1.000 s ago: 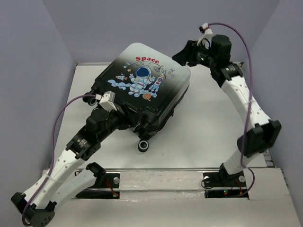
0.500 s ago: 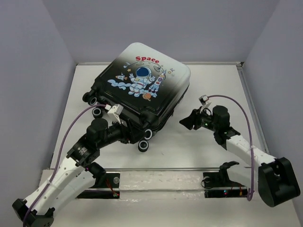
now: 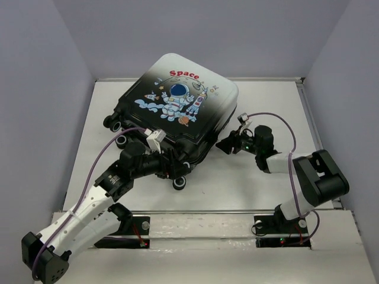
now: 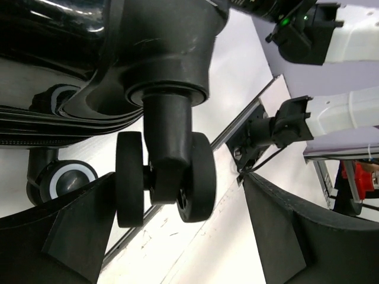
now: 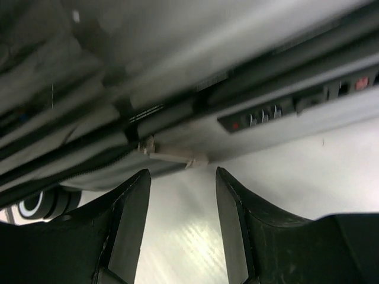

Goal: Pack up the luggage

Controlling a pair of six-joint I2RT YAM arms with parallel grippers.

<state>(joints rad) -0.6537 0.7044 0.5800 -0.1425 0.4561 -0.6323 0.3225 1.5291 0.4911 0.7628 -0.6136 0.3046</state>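
The luggage (image 3: 180, 103) lies closed on the white table, astronaut and red "Space" print facing up. My left gripper (image 3: 173, 168) is at its near corner. In the left wrist view, its open jaws (image 4: 177, 198) straddle a black double caster wheel (image 4: 166, 177) without visibly touching it. My right gripper (image 3: 226, 145) is low on the table at the case's right side. In the right wrist view, it is open (image 5: 182, 176) just below a pale zipper pull (image 5: 172, 157) on the grey zipper seam (image 5: 89, 171). Both grippers hold nothing.
Other caster wheels (image 3: 115, 124) stick out at the case's left end, and one (image 3: 179, 182) at the near corner. The table's raised rim (image 3: 195, 210) runs along the near edge by the arm bases. Grey walls close in on both sides.
My right arm came down from behind the case's far right corner to the table at its right side. My left gripper moved right along the near edge to the corner wheel.
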